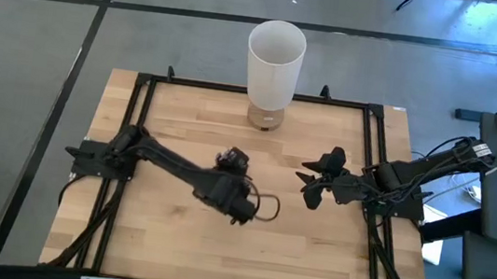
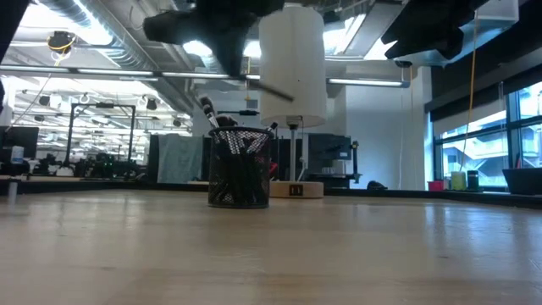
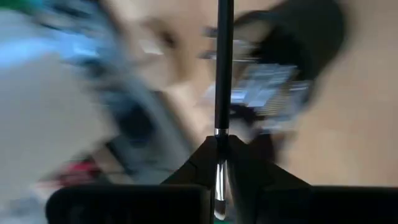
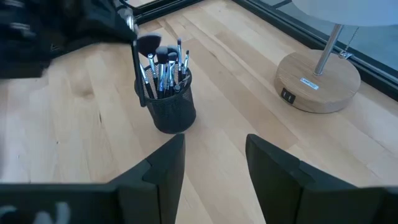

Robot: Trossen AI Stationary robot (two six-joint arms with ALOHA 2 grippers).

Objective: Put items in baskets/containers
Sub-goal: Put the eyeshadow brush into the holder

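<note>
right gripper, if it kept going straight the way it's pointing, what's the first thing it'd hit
Most likely the dark mesh cup full of makeup brushes. It sits ahead and a little to the left, beyond the left fingertip of the right gripper, with bare table between. Depth is hard to judge.

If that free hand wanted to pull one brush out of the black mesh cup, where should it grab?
Probably from straight above, pinching an exposed stem just under the bristles. The brushes stand bristle-up, handles buried in the cup. The right hand waits open beside it; the left hand holds a brush.
</note>
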